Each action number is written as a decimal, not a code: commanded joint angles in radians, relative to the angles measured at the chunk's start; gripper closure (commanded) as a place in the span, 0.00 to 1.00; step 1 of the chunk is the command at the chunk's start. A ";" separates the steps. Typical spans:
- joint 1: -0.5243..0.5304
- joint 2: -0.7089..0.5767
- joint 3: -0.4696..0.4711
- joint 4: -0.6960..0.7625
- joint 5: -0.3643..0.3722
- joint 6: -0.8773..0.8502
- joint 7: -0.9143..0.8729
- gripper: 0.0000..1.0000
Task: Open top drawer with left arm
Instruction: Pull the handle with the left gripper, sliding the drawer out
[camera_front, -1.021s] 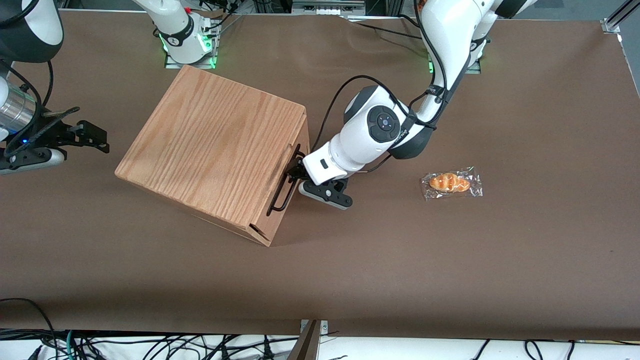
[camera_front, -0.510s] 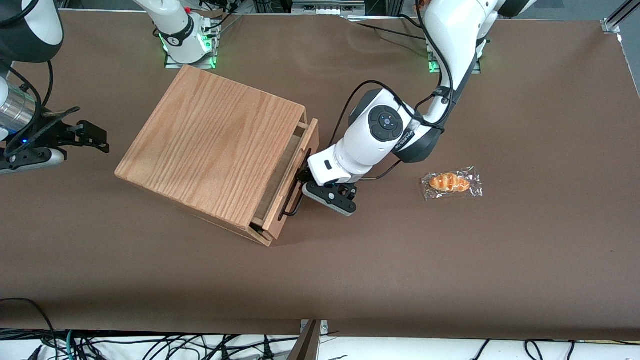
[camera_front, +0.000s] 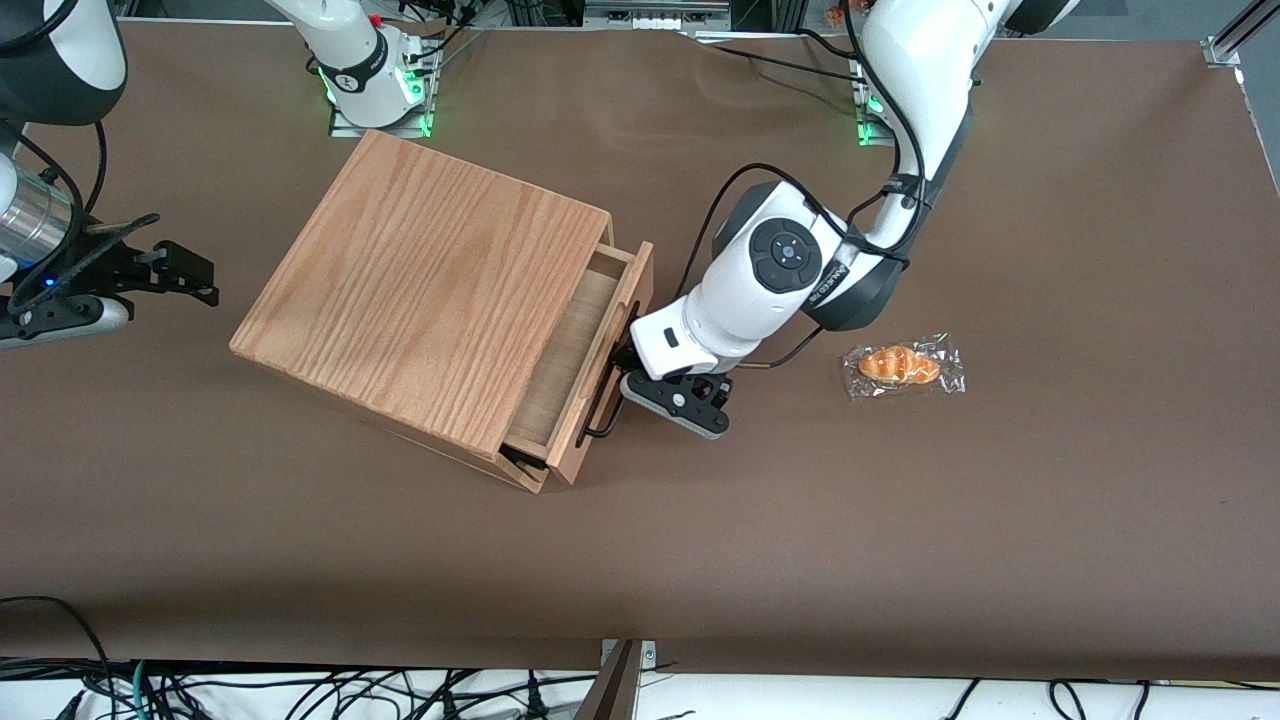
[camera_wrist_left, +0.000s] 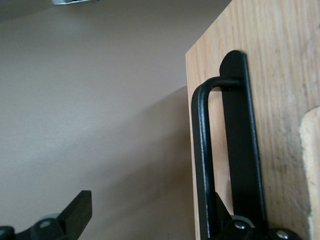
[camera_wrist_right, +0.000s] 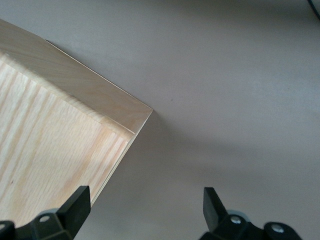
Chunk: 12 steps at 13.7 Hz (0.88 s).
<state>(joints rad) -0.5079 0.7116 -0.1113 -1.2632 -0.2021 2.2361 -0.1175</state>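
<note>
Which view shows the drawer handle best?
Left wrist view: the black bar handle stands in the right half of the frame, with the gripper hooked on it. Front view shows the handle as a thin line on the top drawer. Right wrist view: none.

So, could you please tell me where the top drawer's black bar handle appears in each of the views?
Front view: the handle runs along the top drawer front, with the gripper at it.
Left wrist view: the handle stands off the oak-grain front panel.
Right wrist view: not in it.
Shared landmark: the oak cabinet, its corner in the right wrist view.
</note>
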 joint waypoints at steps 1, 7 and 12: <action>0.057 -0.026 0.012 -0.019 0.075 -0.082 0.062 0.00; 0.107 -0.028 0.012 -0.021 0.075 -0.116 0.085 0.00; 0.130 -0.029 0.012 -0.025 0.075 -0.118 0.087 0.00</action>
<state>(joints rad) -0.3779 0.6961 -0.1236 -1.2632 -0.2022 2.1324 -0.0199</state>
